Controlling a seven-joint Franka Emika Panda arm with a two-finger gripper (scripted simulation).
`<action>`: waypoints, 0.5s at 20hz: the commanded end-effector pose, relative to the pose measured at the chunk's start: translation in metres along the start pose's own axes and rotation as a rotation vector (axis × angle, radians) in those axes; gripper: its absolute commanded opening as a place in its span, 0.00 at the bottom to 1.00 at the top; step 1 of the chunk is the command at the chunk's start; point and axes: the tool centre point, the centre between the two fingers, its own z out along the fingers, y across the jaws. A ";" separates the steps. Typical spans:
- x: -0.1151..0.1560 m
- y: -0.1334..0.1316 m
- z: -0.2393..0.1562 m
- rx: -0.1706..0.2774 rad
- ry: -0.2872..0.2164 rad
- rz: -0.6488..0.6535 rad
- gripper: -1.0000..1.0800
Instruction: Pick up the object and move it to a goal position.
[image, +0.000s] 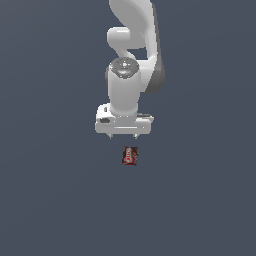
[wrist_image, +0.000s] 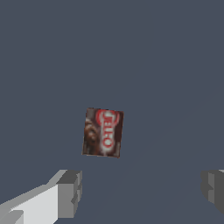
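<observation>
1. The object (image: 130, 156), a small dark red-brown box with a white-and-red label, lies flat on the grey surface (image: 50, 200), slightly askew.
2. Its label lettering is blurred in the exterior view; the wrist view shows it clearer (wrist_image: 103, 132).
3. The gripper (image: 123, 136) hangs well above the object, not touching it, jaws spread wide and empty.
4. Its fingers (wrist_image: 70, 192) are cut off at the wrist view's edge.
</observation>
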 end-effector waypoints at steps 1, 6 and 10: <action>0.000 0.000 0.000 0.000 0.000 0.000 0.96; -0.003 -0.002 0.003 0.009 -0.008 -0.009 0.96; -0.006 -0.004 0.004 0.019 -0.017 -0.023 0.96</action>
